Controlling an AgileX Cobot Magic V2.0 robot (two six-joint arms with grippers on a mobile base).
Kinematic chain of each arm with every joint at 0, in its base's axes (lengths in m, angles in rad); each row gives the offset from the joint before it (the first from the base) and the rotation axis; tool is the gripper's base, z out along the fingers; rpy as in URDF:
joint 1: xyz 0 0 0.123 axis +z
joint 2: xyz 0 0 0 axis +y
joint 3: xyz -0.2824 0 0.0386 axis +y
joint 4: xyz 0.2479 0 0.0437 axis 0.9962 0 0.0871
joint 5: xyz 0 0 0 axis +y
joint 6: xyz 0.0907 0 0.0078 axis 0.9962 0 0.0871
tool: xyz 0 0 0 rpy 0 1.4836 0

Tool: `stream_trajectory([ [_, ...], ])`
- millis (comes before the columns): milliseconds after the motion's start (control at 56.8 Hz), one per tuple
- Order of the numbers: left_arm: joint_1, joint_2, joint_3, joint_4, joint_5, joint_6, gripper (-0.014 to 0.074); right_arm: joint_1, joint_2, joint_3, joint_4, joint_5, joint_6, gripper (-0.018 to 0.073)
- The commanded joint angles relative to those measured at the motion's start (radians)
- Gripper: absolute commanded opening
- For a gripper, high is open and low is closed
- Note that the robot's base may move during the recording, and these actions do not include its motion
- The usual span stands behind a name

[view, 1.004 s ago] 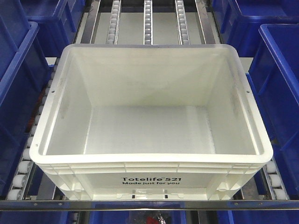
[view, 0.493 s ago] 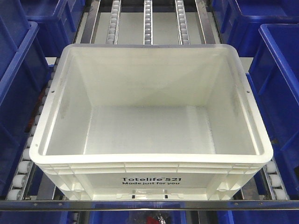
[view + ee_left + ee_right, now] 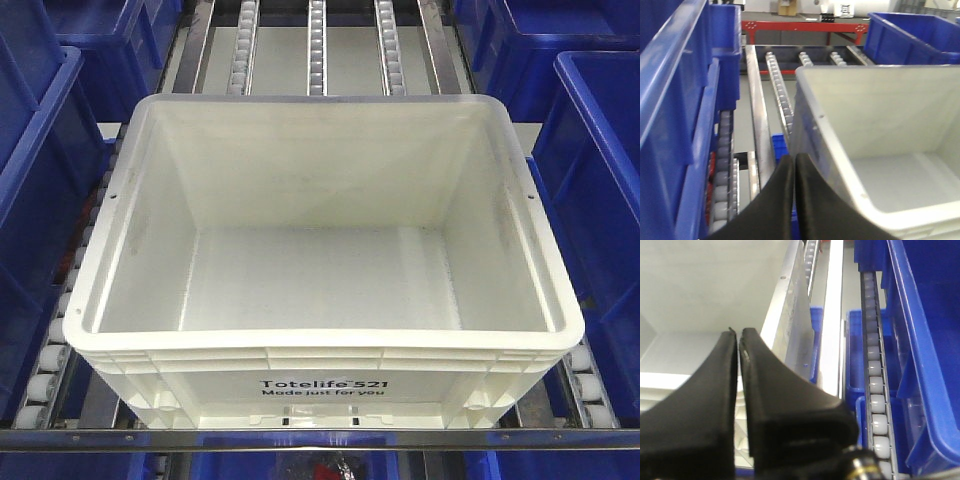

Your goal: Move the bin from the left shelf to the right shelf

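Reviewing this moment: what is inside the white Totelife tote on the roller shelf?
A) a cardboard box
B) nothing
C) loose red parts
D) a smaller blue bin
B: in the front-facing view the white tote is open-topped, and its whole floor and inner walls show bare, with nothing lying inside.
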Motion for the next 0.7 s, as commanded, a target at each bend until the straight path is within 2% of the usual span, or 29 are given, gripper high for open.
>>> stream_trajectory([
  [0,-0.006,0.062,-0.069,-0.105,-0.042,0.060,-0.0003,0.001,0.082,-0.101,-0.005,-0.007,-0.027,-0.0004],
  [159,-0.006,0.165,-0.131,-0.161,-0.014,0.142,-0.0003,0.001,0.227,-0.230,-0.005,0.068,-0.045,-0.0004],
  [388,-0.006,0.318,-0.200,-0.198,0.033,0.145,-0.0003,0.001,0.388,-0.335,-0.005,0.067,-0.055,-0.0004],
  [458,-0.006,0.361,-0.227,-0.248,0.051,0.162,-0.0003,0.001,0.422,-0.344,-0.002,0.065,-0.055,-0.0004],
  [687,-0.006,0.437,-0.280,-0.411,0.063,0.320,-0.0003,0.001,0.457,-0.346,-0.002,0.061,-0.057,-0.0004],
])
